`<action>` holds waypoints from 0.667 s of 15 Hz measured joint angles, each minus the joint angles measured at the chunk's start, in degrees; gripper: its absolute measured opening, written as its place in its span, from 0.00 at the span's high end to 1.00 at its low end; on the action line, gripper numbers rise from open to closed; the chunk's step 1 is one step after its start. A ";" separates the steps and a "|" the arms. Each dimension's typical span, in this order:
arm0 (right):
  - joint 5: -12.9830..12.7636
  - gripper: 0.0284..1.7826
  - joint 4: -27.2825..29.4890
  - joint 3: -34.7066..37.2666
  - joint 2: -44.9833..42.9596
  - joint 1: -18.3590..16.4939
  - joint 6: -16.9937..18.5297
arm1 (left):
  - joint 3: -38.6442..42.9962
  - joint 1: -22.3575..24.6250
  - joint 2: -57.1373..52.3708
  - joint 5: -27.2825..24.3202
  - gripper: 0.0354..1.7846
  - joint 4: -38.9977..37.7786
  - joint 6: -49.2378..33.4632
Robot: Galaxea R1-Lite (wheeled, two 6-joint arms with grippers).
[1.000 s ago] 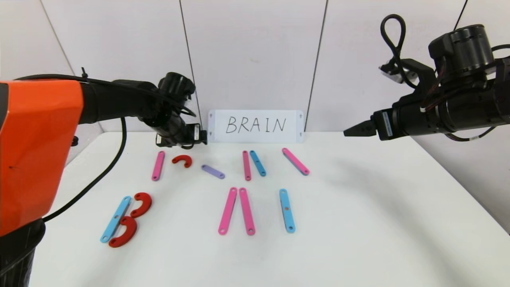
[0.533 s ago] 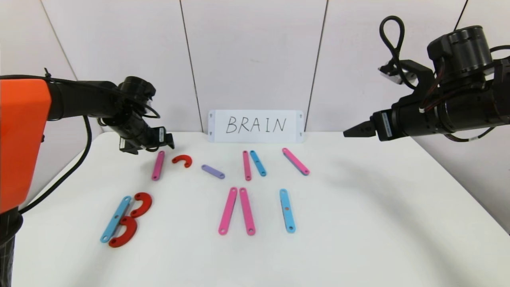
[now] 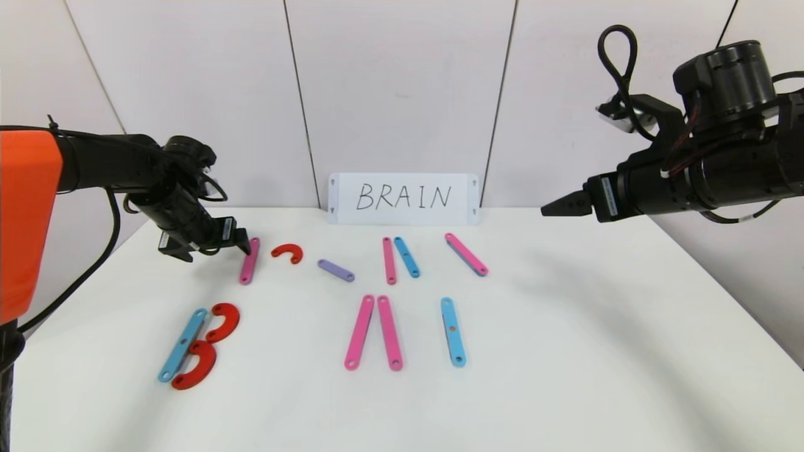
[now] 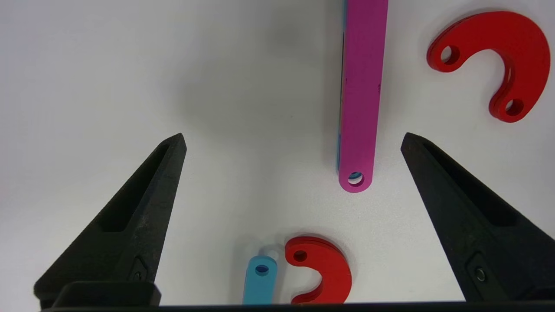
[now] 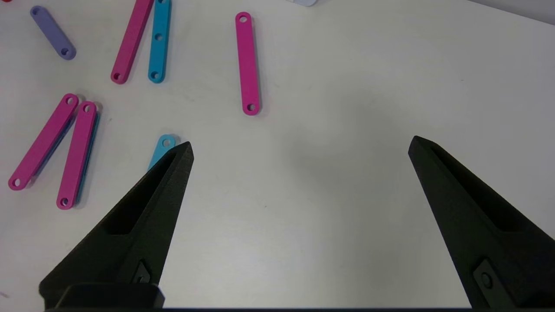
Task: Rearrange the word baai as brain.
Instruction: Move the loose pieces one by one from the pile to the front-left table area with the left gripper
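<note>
Left gripper [image 3: 217, 248], jaws apart and empty, hovers just left of the far-row pink strip [image 3: 249, 260], probably lining up on it. The word sits mid-rebuild: blue strip [image 3: 182, 344] with two red curves [image 3: 210, 345] reads B near left; loose strips lie toward centre. Right gripper [image 3: 559, 205], jaws apart, parks high at the right, clear of the work.

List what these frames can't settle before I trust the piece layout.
- Head view: the left gripper sits in front of the far end of the pink strip; contact cannot be told.
- Left wrist view: blue strip and red curve are cut off by the frame edge.
- Right wrist view: a finger hides most of a blue strip.
- Right gripper parked high at the right.
</note>
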 joint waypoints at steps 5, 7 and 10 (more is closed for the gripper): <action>-0.02 0.03 0.00 -0.01 0.00 0.00 0.00 | -0.17 -0.62 1.84 -0.09 0.03 -0.37 0.34; -0.05 0.03 0.00 0.00 0.00 0.00 0.00 | -0.55 -1.23 2.58 0.33 0.03 -0.83 0.52; -0.05 0.03 0.02 -0.01 -0.05 0.00 0.00 | -2.65 -1.76 4.13 0.59 0.03 -0.91 0.44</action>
